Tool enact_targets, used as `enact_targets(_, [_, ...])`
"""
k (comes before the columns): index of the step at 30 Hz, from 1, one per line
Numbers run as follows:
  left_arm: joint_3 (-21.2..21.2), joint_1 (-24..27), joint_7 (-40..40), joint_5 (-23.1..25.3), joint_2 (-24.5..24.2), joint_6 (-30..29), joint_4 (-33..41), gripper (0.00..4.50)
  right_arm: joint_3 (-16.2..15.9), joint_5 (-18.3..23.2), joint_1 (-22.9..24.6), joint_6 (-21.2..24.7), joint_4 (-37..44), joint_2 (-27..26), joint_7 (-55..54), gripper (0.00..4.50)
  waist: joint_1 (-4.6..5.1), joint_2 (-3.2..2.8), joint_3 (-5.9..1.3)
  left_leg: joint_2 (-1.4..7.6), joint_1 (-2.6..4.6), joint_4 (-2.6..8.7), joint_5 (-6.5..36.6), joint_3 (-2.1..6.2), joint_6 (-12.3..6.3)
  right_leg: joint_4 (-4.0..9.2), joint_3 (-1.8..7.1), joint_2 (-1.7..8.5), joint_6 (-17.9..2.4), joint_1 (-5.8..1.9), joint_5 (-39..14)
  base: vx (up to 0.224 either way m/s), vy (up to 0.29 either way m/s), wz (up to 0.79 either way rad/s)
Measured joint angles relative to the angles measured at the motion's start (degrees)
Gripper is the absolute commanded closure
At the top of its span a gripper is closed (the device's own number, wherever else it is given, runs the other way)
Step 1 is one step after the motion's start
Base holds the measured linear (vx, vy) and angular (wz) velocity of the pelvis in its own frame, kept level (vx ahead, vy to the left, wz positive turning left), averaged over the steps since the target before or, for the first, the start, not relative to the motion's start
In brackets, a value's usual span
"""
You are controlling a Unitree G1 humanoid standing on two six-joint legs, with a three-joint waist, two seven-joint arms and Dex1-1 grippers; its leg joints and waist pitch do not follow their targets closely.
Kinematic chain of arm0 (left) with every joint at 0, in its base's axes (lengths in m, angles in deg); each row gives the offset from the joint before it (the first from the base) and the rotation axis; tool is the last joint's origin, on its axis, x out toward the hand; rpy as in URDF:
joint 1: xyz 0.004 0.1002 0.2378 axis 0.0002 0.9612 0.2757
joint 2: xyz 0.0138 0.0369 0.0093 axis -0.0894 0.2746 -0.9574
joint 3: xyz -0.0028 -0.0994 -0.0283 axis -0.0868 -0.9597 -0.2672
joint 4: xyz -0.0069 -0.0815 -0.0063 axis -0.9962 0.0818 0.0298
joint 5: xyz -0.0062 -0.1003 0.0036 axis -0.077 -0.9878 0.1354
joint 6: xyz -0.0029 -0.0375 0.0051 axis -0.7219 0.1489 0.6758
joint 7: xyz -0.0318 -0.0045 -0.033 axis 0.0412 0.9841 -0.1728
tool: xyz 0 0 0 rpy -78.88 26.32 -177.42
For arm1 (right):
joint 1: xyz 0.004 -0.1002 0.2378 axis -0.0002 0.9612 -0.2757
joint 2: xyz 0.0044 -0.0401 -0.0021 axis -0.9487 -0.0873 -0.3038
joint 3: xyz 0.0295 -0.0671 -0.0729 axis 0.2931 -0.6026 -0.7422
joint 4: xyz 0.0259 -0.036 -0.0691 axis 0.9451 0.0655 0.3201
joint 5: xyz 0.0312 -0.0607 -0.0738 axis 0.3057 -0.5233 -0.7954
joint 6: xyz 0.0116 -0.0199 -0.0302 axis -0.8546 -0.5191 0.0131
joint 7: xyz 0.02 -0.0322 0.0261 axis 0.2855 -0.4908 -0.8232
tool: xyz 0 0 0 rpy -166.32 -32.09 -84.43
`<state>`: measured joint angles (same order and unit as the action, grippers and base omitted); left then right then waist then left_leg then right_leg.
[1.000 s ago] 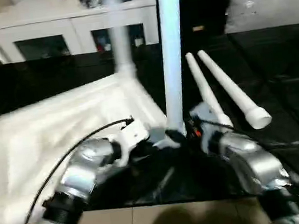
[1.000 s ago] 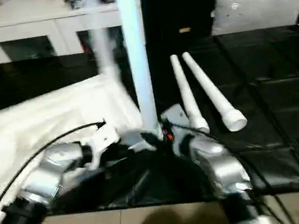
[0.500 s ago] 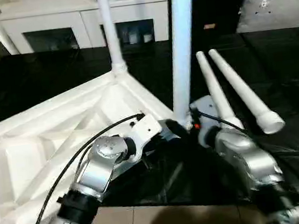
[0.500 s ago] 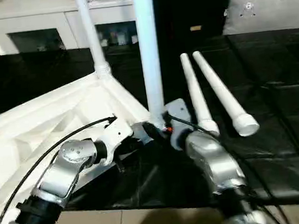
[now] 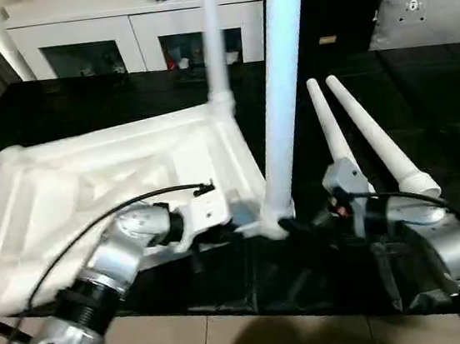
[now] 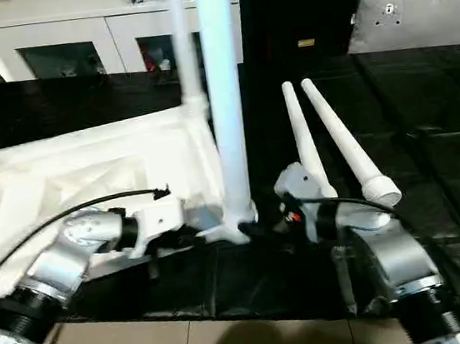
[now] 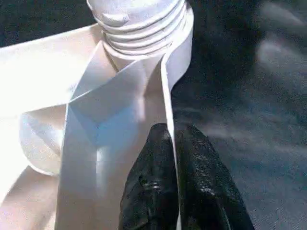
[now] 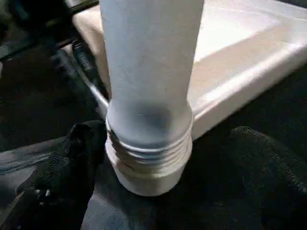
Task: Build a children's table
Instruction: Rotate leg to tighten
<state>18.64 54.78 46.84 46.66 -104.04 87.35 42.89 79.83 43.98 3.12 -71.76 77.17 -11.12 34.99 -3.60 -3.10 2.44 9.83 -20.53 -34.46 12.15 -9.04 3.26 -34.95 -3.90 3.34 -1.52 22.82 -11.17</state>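
Note:
The white table top (image 5: 88,181) lies upside down on the black surface, ribs facing up. One white leg (image 5: 285,90) stands upright in its near corner socket (image 8: 148,167), and a second leg (image 5: 214,40) stands at the far corner. My left gripper (image 7: 173,143) is shut on the thin rim wall (image 7: 168,86) just beside the near socket. My right gripper (image 8: 158,165) is open, with one black finger (image 8: 62,167) on each side of the near leg's base, and the other finger (image 8: 268,163) stands well clear of it. Two loose legs (image 5: 333,138) (image 5: 382,145) lie side by side to the right.
A white cabinet (image 5: 112,35) with glass doors stands behind the black surface. A grey cushion (image 5: 428,9) rests at the back right. The black surface's front edge (image 5: 230,310) meets a tan floor just below my arms.
My right gripper's fingers have spread apart and come off the near leg's base. The left gripper stays clamped on the rim. The whole head view has shifted.

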Motion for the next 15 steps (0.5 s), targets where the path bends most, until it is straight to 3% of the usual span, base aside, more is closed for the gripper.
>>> enact_targets(6, [1.1,-0.7,5.6,-1.2,-1.0,4.5,-1.7,4.5,-3.3,0.9,0.0,0.3,1.6,2.9,7.5,0.1,-0.42,0.0,0.0,0.0,0.01,-0.01,0.0,-0.01,-0.02,0.0,0.0,0.02,0.0,-0.01,0.0,0.0,0.0,0.0])
enact_targets(15, [2.6,-1.0,10.6,-2.8,-1.1,7.6,-2.3,4.5,-5.4,1.8,-0.9,0.5,1.1,3.1,11.5,0.95,-1.76,0.0,-0.01,0.01,0.03,-0.03,0.0,-0.05,-0.01,-0.02,0.01,0.04,0.0,-0.02,0.0,0.0,0.0,0.0])
